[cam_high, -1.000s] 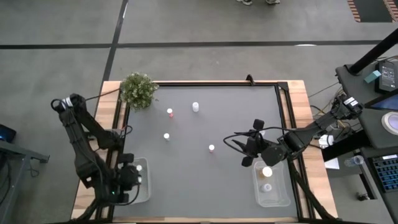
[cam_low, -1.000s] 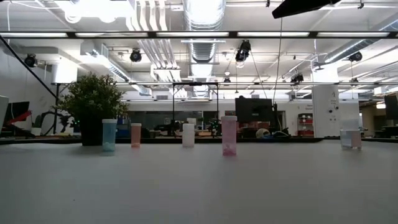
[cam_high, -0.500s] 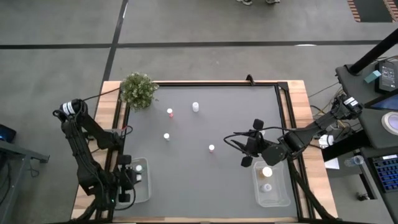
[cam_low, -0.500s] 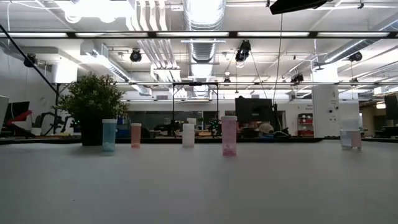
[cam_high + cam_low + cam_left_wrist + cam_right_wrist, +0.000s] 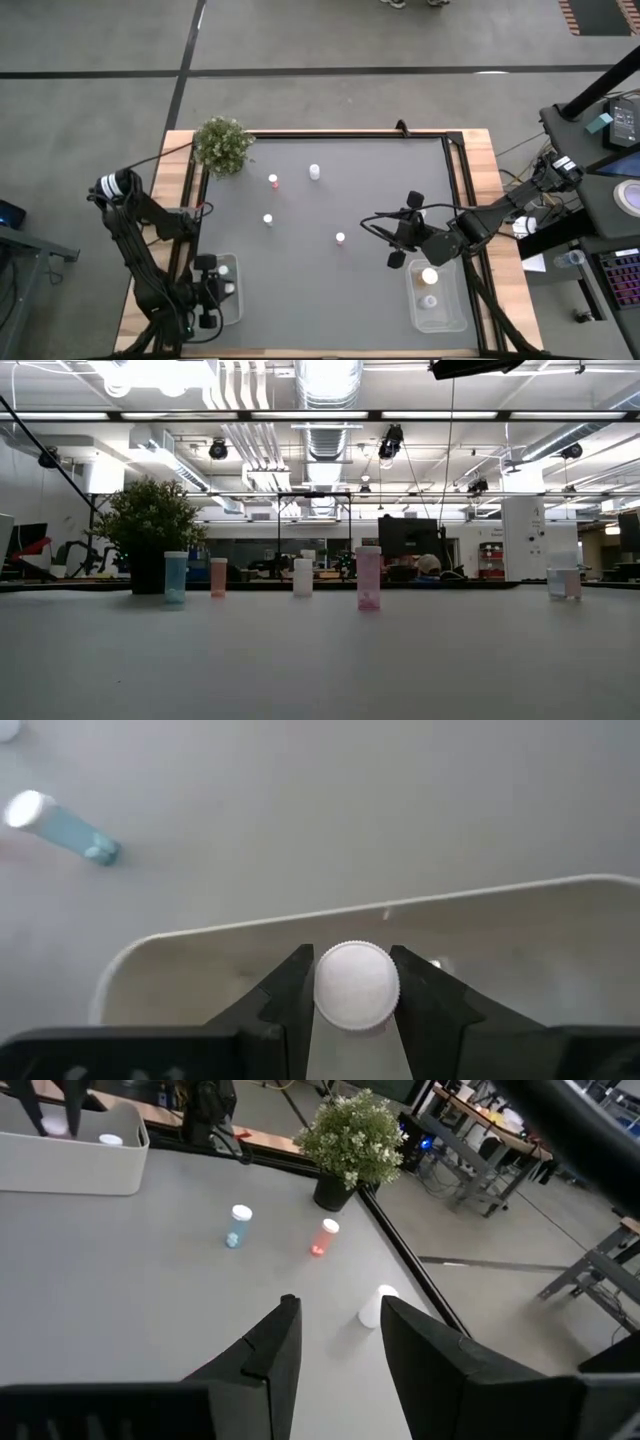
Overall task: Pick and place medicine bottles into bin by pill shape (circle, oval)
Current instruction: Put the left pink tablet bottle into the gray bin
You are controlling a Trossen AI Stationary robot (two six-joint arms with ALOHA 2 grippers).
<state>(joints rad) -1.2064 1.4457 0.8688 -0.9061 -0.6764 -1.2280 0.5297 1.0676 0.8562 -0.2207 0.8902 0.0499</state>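
Hovering over the pale plastic bin [image 5: 150, 960] at the counter's [image 5: 330, 280] left front corner, the left end effector [image 5: 352, 988] grips a medicine bottle [image 5: 356, 984] by its ridged white cap. A clean release calls for lowering it upright, well inside the bin's rounded wall. The right end effector [image 5: 336, 1342] waits empty, fingers parted, above the matte grey counter, near the right bin [image 5: 440, 300]. Five small bottles stand unsorted on the counter.
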